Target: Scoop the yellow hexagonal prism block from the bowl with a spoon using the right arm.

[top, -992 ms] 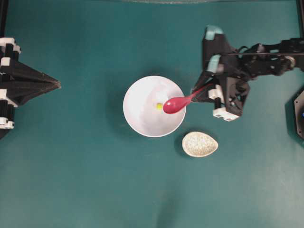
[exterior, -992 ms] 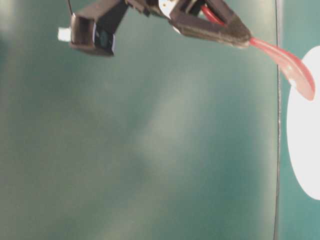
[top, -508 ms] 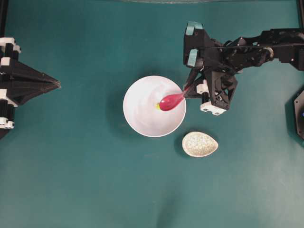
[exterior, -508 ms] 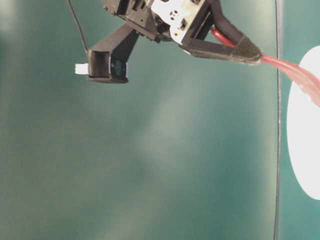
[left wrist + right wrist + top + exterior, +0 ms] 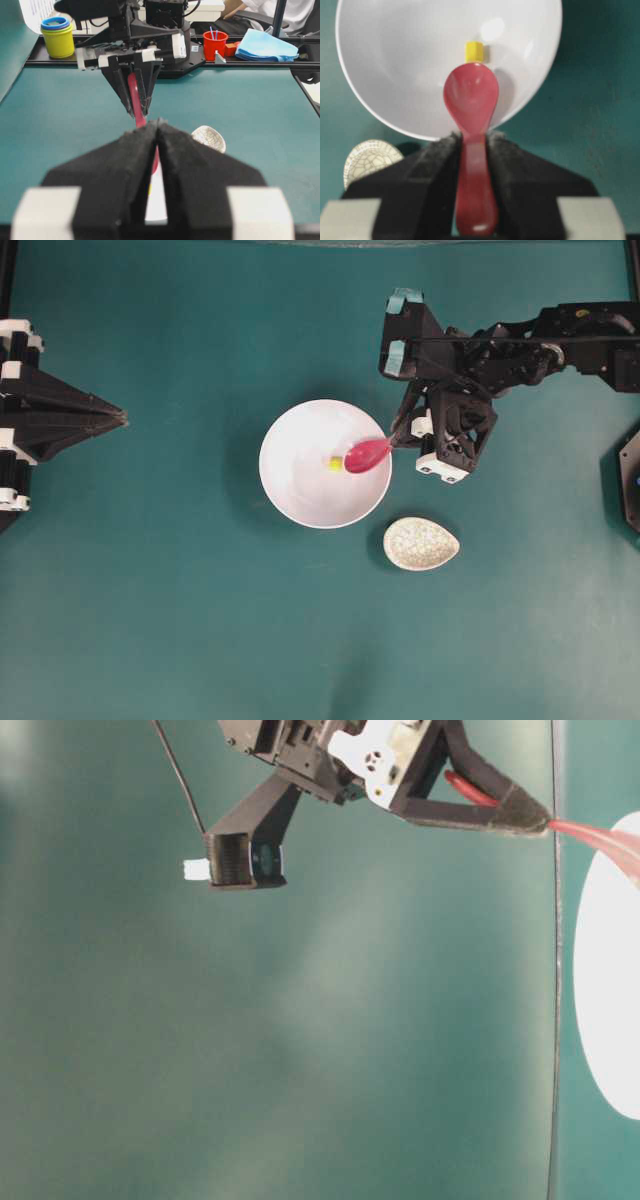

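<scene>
— Right hand, where does it stand?
— Mine is clenched on the pink-red spoon, gripping the handle between both fingers, the oval scoop reaching over the rim of the white bowl on the teal surface.

— And the yellow hexagonal prism block?
— It sits on the bowl's floor, just beyond the tip of the scoop; whether the two touch, I cannot tell. The scoop is bare.

— Anything nearby?
— A speckled egg-shaped spoon rest lies just beside the bowl, apart from it.

— Your left hand?
— Well apart at the surface's far edge, fingers pressed together, holding nothing.
</scene>
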Robot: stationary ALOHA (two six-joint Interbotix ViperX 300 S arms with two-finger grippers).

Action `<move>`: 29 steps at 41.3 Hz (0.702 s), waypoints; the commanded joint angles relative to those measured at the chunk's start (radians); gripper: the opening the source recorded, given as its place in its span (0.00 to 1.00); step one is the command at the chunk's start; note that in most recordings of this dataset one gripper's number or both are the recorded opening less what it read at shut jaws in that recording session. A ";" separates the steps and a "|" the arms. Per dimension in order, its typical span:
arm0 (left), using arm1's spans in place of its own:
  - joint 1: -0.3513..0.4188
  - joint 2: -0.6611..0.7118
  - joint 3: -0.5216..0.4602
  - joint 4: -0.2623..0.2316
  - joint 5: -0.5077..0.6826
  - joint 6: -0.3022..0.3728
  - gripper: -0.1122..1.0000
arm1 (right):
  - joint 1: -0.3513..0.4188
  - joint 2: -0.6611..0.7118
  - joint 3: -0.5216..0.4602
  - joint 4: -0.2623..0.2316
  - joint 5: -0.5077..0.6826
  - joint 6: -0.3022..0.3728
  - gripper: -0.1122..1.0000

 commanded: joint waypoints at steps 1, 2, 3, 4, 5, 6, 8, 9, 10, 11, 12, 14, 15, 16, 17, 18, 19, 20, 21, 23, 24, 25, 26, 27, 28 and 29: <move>0.002 0.005 -0.029 0.002 -0.011 0.002 0.17 | -0.003 -0.006 -0.037 -0.003 0.008 0.008 0.32; 0.002 0.003 -0.029 0.003 -0.011 0.002 0.17 | -0.005 -0.003 -0.040 -0.003 0.011 0.008 0.32; 0.002 0.005 -0.029 0.003 -0.011 0.002 0.17 | -0.005 0.000 -0.044 -0.003 0.017 0.008 0.32; 0.002 0.003 -0.029 0.003 -0.011 0.002 0.17 | -0.003 0.003 -0.048 -0.003 0.020 0.008 0.32; 0.002 0.003 -0.029 0.002 -0.011 0.002 0.17 | -0.003 0.005 -0.049 -0.005 0.025 0.009 0.32; 0.002 0.003 -0.029 0.003 -0.012 0.002 0.17 | -0.005 0.009 -0.057 -0.005 0.028 0.009 0.32; 0.002 0.005 -0.029 0.003 -0.011 0.002 0.17 | -0.003 0.017 -0.063 -0.003 0.035 0.009 0.32; 0.002 0.005 -0.029 0.003 -0.011 0.002 0.17 | -0.003 0.020 -0.066 -0.003 0.038 0.011 0.32; 0.002 0.003 -0.029 0.003 -0.011 0.002 0.17 | -0.003 0.025 -0.069 -0.003 0.044 0.011 0.32; 0.002 0.005 -0.029 0.003 -0.011 0.002 0.17 | -0.003 0.026 -0.072 -0.003 0.048 0.011 0.32; 0.002 0.003 -0.029 0.003 -0.011 0.002 0.17 | -0.003 0.031 -0.077 -0.003 0.054 0.011 0.32; 0.002 0.005 -0.029 0.002 -0.011 0.002 0.17 | -0.003 0.037 -0.081 -0.005 0.061 0.012 0.32; 0.002 0.005 -0.029 0.003 -0.011 0.002 0.17 | -0.003 0.038 -0.083 -0.003 0.064 0.012 0.32; 0.002 0.003 -0.029 0.003 -0.011 0.002 0.17 | -0.003 0.041 -0.086 -0.003 0.069 0.012 0.32; 0.002 0.005 -0.029 0.003 -0.011 0.002 0.17 | -0.003 0.043 -0.086 -0.003 0.072 0.012 0.32; 0.002 0.003 -0.029 0.003 -0.011 0.003 0.17 | -0.003 0.044 -0.087 -0.003 0.075 0.012 0.32; 0.002 0.003 -0.029 0.002 -0.011 0.003 0.17 | -0.002 0.046 -0.089 -0.003 0.077 0.012 0.32; 0.002 0.003 -0.029 0.002 -0.009 0.003 0.17 | 0.000 0.048 -0.089 -0.003 0.080 0.012 0.32; 0.002 0.003 -0.029 0.003 -0.009 0.003 0.17 | 0.000 0.048 -0.091 -0.003 0.078 0.012 0.32; 0.002 0.003 -0.029 0.003 -0.011 0.003 0.17 | 0.002 0.051 -0.092 -0.003 0.078 0.014 0.32; 0.002 0.003 -0.029 0.003 -0.009 0.006 0.17 | 0.003 0.052 -0.092 -0.003 0.080 0.014 0.32; 0.002 0.003 -0.029 0.003 -0.011 0.009 0.17 | 0.005 0.055 -0.094 -0.003 0.078 0.014 0.32; 0.002 0.003 -0.029 0.003 -0.009 0.014 0.17 | 0.005 0.057 -0.094 -0.003 0.078 0.014 0.32; 0.002 0.005 -0.029 0.003 -0.009 0.017 0.17 | 0.005 0.058 -0.097 -0.003 0.078 0.014 0.32; 0.002 0.005 -0.029 0.003 -0.009 0.023 0.17 | 0.005 0.061 -0.097 -0.003 0.078 0.014 0.32; 0.002 0.005 -0.029 0.003 -0.009 0.029 0.17 | 0.005 0.063 -0.098 -0.003 0.078 0.014 0.32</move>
